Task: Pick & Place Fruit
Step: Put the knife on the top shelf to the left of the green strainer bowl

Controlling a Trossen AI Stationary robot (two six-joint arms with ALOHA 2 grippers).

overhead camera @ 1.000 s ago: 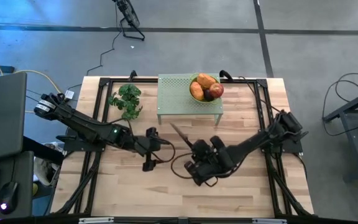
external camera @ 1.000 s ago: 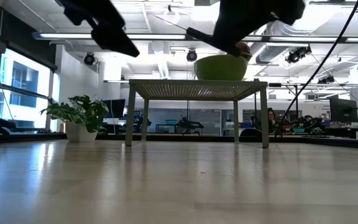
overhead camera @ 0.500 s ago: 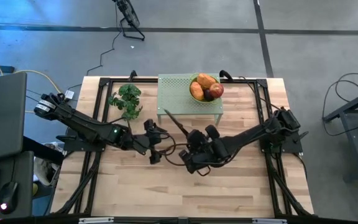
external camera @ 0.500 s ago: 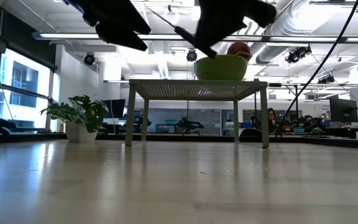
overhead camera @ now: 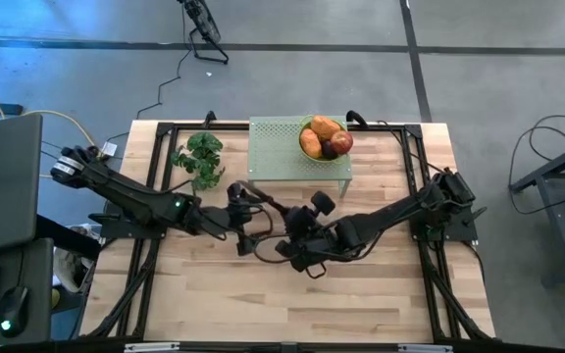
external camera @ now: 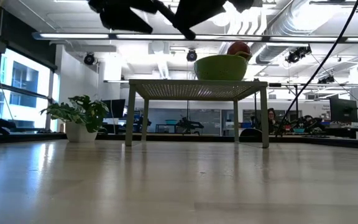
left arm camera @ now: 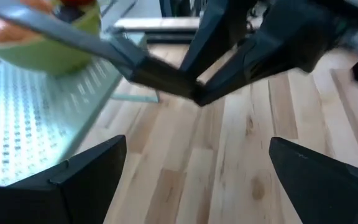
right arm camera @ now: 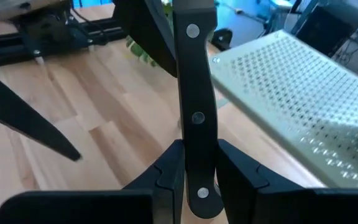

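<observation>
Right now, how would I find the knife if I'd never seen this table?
Start at the green perforated stand at the table's far edge, with the fruit bowl on top. Just in front of it, above the wood, the right pincer is shut on the knife. It's the only long thin thing: a black riveted handle.

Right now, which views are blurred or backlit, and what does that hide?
Left wrist view: soft throughout; the knife and green bowl are smeared, fruit indistinct. Low view: bright ceiling lights turn both arms into black silhouettes, so neither tool can be read there. Right wrist view: the knife handle is crisp in the right tool, background softer. High view: evenly lit, though the left tool is small.
</observation>
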